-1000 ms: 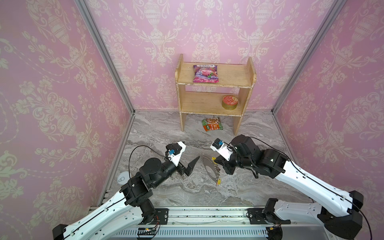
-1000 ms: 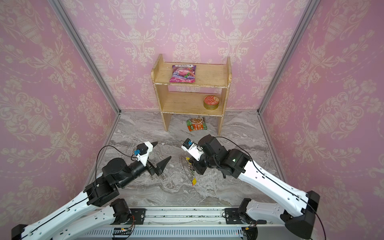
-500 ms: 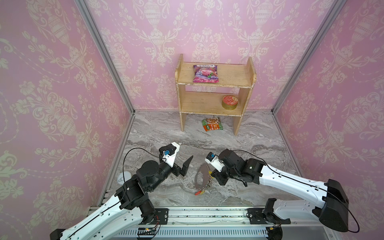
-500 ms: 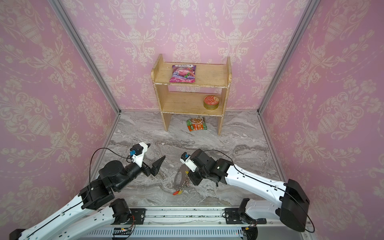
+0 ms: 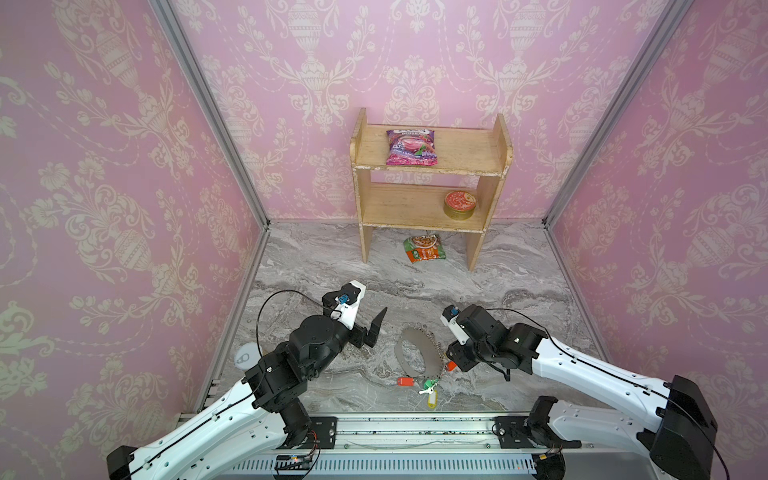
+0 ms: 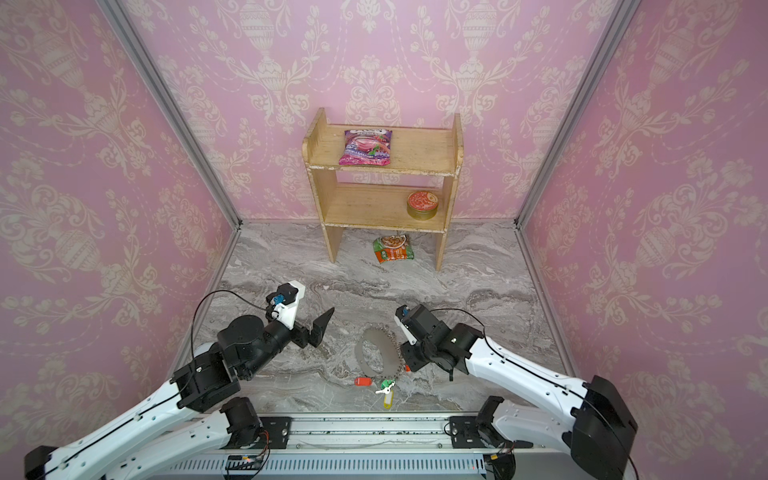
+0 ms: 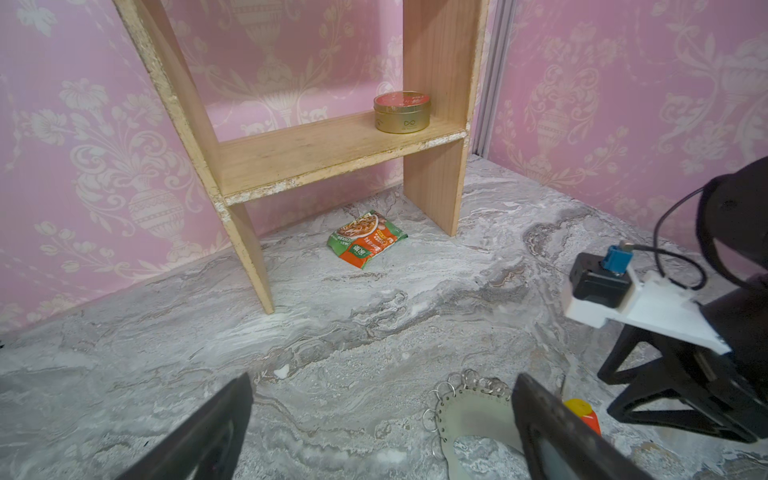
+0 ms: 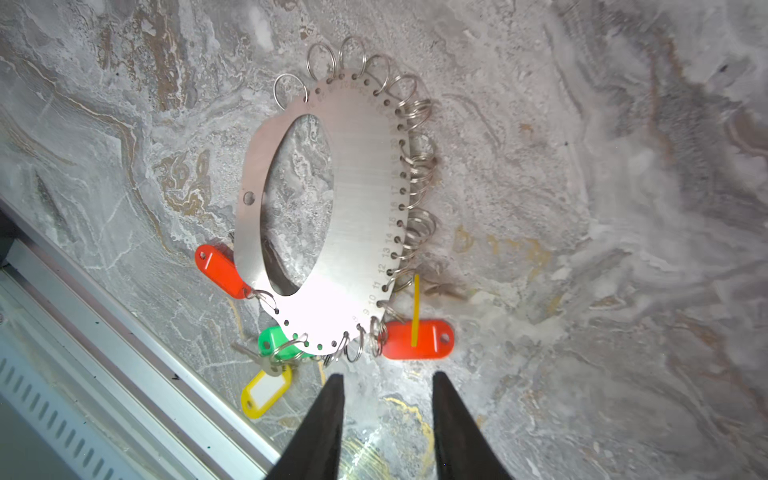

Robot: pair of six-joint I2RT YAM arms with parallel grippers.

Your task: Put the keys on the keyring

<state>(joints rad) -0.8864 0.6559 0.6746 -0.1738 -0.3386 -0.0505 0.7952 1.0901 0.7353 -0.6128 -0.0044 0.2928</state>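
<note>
The keyring [image 8: 365, 187], a flat grey hoop edged with small silver loops, lies flat on the marble floor in both top views [image 5: 432, 357] [image 6: 390, 359]. Keys hang from loops at its near end, with two orange-red tags [image 8: 220, 270] [image 8: 417, 338], a green tag [image 8: 276, 340] and a yellow tag [image 8: 266, 392]. My right gripper [image 8: 388, 376] is open just off that end, with bare floor between its fingers. My left gripper [image 5: 376, 328] [image 7: 381, 380] hovers wide open to the left of the hoop [image 7: 473, 411], holding nothing.
A wooden shelf [image 5: 428, 166] stands at the back wall with a pink packet [image 5: 411, 146] on top and a round tin [image 5: 459, 203] below. A green-orange packet [image 5: 424, 248] lies under it. A metal rail [image 5: 415, 424] runs along the front edge.
My right gripper brought the keyring down from an upright hold to the floor and let it go, its jaws opening. The left arm drew back slightly to the left.
</note>
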